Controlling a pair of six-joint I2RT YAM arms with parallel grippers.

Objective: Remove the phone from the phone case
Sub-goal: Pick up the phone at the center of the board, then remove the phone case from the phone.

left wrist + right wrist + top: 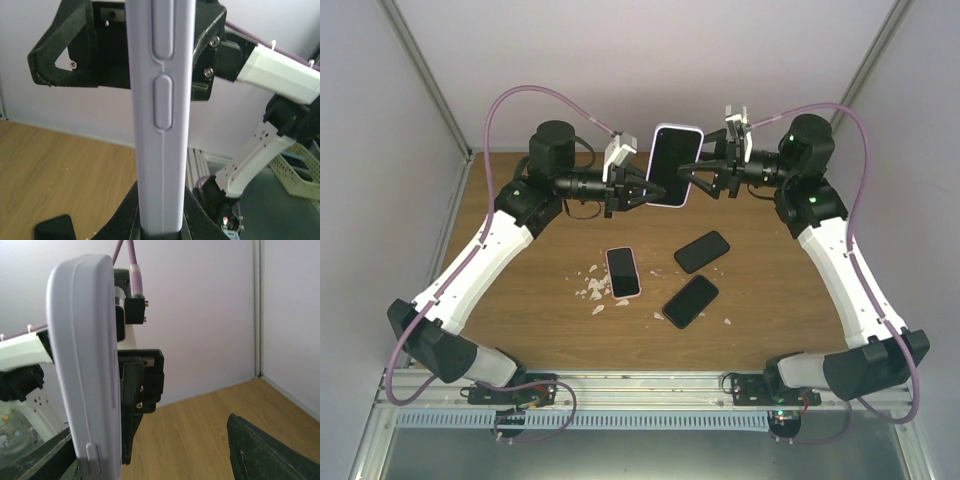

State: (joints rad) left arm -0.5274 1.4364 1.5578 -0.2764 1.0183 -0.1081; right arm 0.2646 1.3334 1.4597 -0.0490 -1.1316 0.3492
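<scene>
Prying step, I'd say: my left hand [646,190] pinches the cased phone [675,165] up over the far tabletop [770,290], right hand [700,178] spread at its right edge. Next it needs to hook the lip of the case [160,150].

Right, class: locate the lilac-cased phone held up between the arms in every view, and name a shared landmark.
Top external: cased phone upper centre, between both arms.
Left wrist: cased phone edge-on, central, full height.
Right wrist: cased phone edge-on, left side.
Shared landmark: the wooden table.
</scene>
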